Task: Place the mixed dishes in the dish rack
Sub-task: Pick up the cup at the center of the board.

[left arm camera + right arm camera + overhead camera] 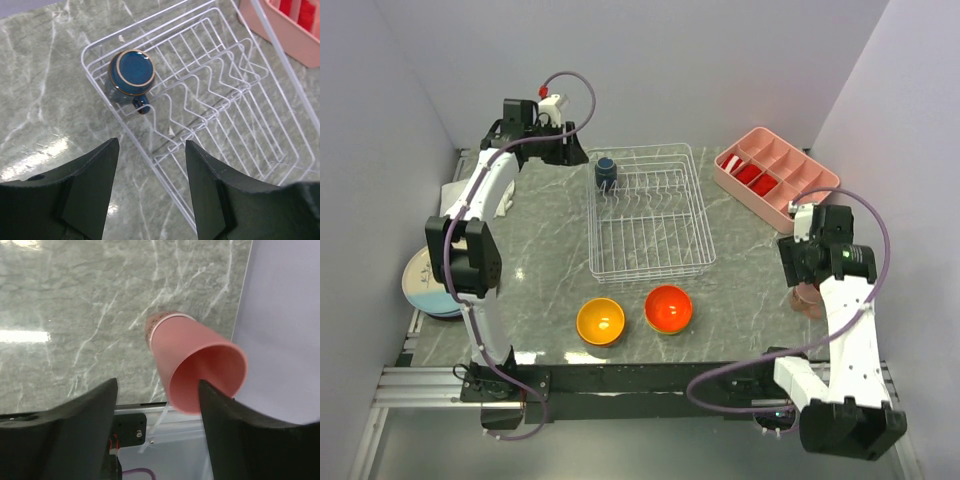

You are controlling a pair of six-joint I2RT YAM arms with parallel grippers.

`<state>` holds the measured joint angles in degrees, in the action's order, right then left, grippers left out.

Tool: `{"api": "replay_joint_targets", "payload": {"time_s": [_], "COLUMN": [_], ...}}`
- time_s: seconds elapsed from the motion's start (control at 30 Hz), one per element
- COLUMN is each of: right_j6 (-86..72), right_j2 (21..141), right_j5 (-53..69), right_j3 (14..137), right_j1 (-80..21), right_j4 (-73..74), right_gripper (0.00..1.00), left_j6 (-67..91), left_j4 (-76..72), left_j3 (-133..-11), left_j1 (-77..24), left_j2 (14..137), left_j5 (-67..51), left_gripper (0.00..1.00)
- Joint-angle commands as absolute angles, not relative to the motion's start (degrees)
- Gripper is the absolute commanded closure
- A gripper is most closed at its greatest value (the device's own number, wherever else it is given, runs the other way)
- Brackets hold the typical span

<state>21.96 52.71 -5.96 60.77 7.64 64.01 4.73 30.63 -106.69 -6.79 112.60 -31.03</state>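
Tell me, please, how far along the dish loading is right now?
Done: only the navy cup sits upside down in the dish rack. In hand: nothing; the open right gripper is at the pink cup. Left: that cup, the orange-yellow bowl, red-orange bowl and the plate stack.

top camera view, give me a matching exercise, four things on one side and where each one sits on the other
Things:
1. navy cup
2. pink cup
3. orange-yellow bowl
4. pink tray

Places:
a. far right corner of the table
b. on the table, left of the red-orange bowl
c. inside the dish rack, far left corner
d. at the table's right edge

Pairs: 1-c, 2-d, 3-b, 4-a
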Motion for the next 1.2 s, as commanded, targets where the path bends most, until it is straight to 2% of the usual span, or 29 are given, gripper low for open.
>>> {"api": "replay_joint_targets", "payload": {"time_s": [0.0,0.1,0.2,0.27,0.33,0.5,0.63,0.8,0.87,0.97,1.03,1.1,1.17], "right_j6": [22.4,21.8,21.4,21.3,21.0,20.1,19.9,20.8,20.6,20.8,21.6,21.5,19.9], "right_j2": [57.4,59.5,60.5,60.4,60.2,61.1,61.7,63.2,64.0,66.3,69.1,71.3,74.7], "right_j5": [-3.3,-2.4,-2.5,-3.0,-4.3,-7.3,-8.8,-9.0,-9.0,-8.5,-5.3,-1.9,4.4], "right_j3": [62.6,62.8,62.6,63.3,64.6,64.6,65.3,70.9,77.7,89.4,97.9,102.4,107.3], "right_j1": [10.5,10.9,11.2,11.2,11.2,11.2,11.3,11.4,11.4,10.8,10.6,9.8,9.2], "right_j4": [61.5,62.1,62.6,62.5,62.5,63.3,63.7,67.3,71.3,76.9,80.7,81.7,80.7], "right_gripper": [0.33,0.36,0.44,0.53,0.7,0.82,1.0,1.0,1.0,1.0,1.0,1.0,1.0], "left_j6": [7.4,7.3,7.4,8.0,8.3,9.0,10.5,12.7,14.1,14.7,15.4,20.1,27.7], "left_j4": [28.7,28.9,28.4,28.0,27.8,27.2,26.2,24.9,24.1,21.3,13.7,7.1,0.4], "left_j3": [-108.1,-108.1,-107.7,-107.1,-106.9,-107.4,-109.0,-111.4,-112.8,-112.2,-106.9,-102.6,-100.3], "left_j1": [-6.9,-6.9,-6.9,-6.9,-6.9,-6.9,-6.9,-6.9,-7.1,-8.0,-8.6,-9.0,-9.1], "left_j2": [109.0,108.8,108.4,108.4,108.5,110.0,111.7,114.3,114.8,113.2,111.2,107.9,107.8], "left_j5": [-34.5,-34.9,-35.2,-35.3,-35.7,-36.4,-37.4,-39.7,-41.2,-43.3,-46.0,-49.3,-53.6], "left_gripper": [0.37,0.37,0.37,0.37,0.37,0.35,0.35,0.35,0.34,0.26,0.19,0.06,0.02]}}
